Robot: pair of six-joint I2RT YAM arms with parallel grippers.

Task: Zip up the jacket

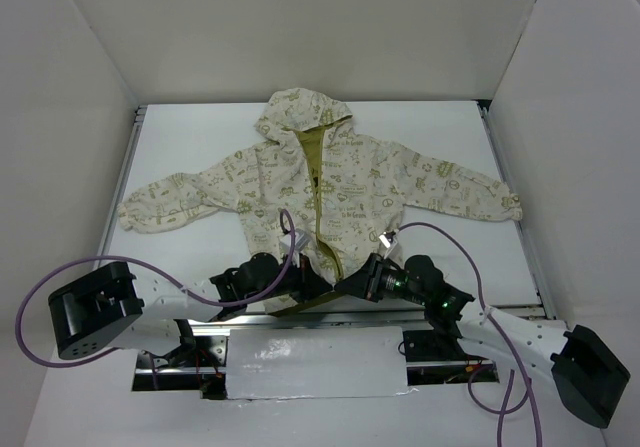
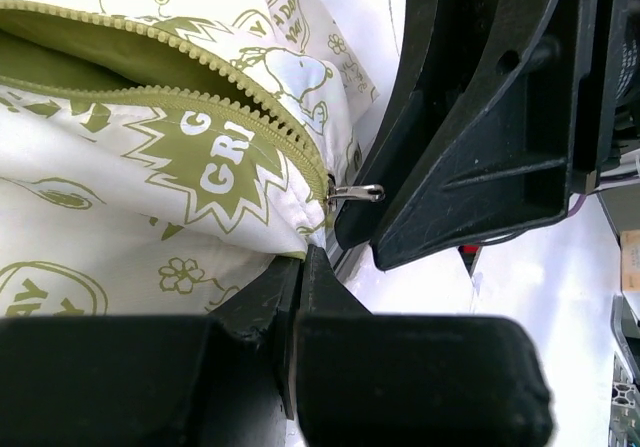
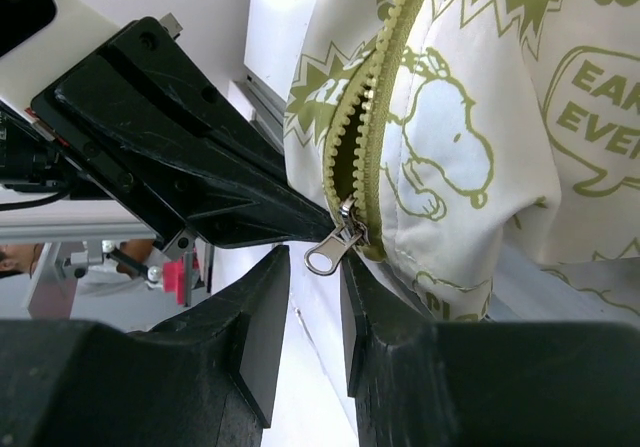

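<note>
The jacket [image 1: 350, 182] lies flat on its back, hood at the far end, sleeves spread, hem toward me. Its olive zipper [image 1: 322, 217] gapes apart up the chest. The silver slider and pull tab [image 3: 328, 255] sit at the bottom by the hem. My left gripper [image 1: 308, 279] is shut, pinching the jacket's hem [image 2: 285, 239] just below the pull tab [image 2: 355, 193]. My right gripper [image 3: 315, 262] is open, the tab hanging between its fingertips without being clamped. In the top view the right gripper [image 1: 348, 285] meets the left one at the hem.
The white table [image 1: 200, 137] is boxed in by white walls left, right and behind. An aluminium rail [image 1: 300, 322] runs along the near edge by the arm bases. Purple cables [image 1: 440, 232] loop over the table beside both arms.
</note>
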